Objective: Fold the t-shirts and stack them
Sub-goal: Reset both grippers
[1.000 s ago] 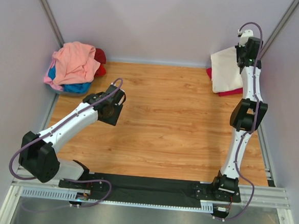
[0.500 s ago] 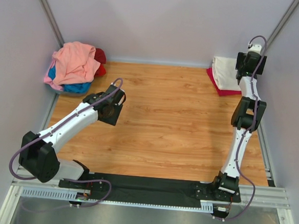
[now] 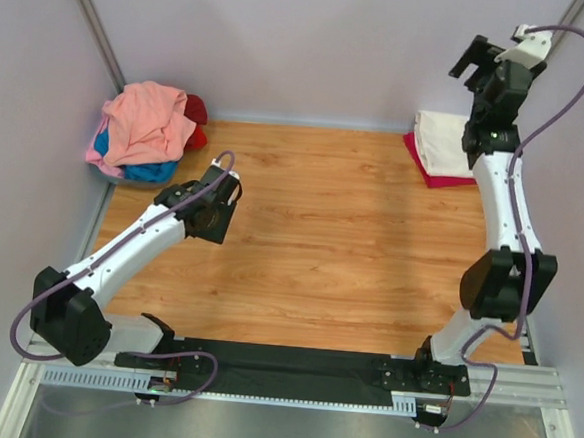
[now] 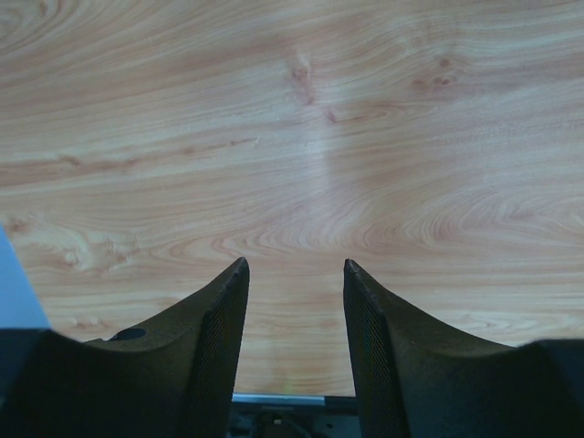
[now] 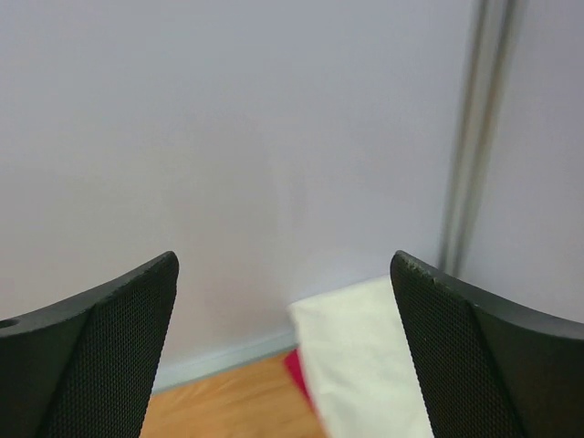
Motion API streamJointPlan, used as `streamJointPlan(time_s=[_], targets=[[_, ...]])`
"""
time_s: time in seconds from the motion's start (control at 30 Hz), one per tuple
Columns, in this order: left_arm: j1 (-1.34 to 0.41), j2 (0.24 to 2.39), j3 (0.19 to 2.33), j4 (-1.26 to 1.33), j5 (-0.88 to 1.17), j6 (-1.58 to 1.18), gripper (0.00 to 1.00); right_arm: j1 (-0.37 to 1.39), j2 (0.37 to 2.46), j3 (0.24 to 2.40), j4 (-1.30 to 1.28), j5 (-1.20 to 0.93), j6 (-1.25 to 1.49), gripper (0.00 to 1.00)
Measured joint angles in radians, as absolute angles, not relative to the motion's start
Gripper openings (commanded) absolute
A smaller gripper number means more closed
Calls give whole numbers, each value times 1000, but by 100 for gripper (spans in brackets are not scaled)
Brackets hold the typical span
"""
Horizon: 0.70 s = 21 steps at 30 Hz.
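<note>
A folded cream-white t-shirt (image 3: 440, 141) lies on a magenta t-shirt (image 3: 443, 179) at the table's far right corner. In the right wrist view the same cream shirt (image 5: 365, 365) and a sliver of the magenta one (image 5: 299, 370) show below the fingers. My right gripper (image 3: 472, 57) (image 5: 285, 257) is raised high above that stack, open wide and empty. At the far left, a salmon-pink t-shirt (image 3: 144, 118) is heaped over a blue one (image 3: 147, 172) and a red one (image 3: 195, 122). My left gripper (image 3: 212, 213) (image 4: 294, 265) hangs open over bare wood, holding nothing.
Grey walls enclose the wooden table (image 3: 330, 242) at the back and on both sides. A metal post (image 5: 474, 137) stands in the back right corner. The black base rail (image 3: 292, 361) runs along the near edge.
My right gripper opened, let go of the cream-white t-shirt and rose clear of it. The shirt now lies flat on the magenta one. The left arm shifted slightly.
</note>
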State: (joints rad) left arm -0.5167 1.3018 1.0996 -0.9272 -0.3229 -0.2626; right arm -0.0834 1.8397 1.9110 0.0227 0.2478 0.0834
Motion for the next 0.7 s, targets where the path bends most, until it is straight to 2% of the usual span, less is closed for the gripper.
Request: streamJointPlan(time_s=[0.13,0.27,0.5,0.63,0.7], targets=[[-517,1279,1100,-927,-342,-263,54,56,1579,1605,41,198,228,100],[-517,1255,1100,-927,-363,-263,55,205,1449,1340,38,119,329,100],[-517,1138,1100,-919,-418,-274,56,467,1424,1163,-125,-26,393,100],[-517,1051,1100,-897,-455,-280,57,493,1313,1010,-97,-129,432,100],[-517,1003,1092,-876,-479,-282,61,485,1241,915,-43,-166,439,100]])
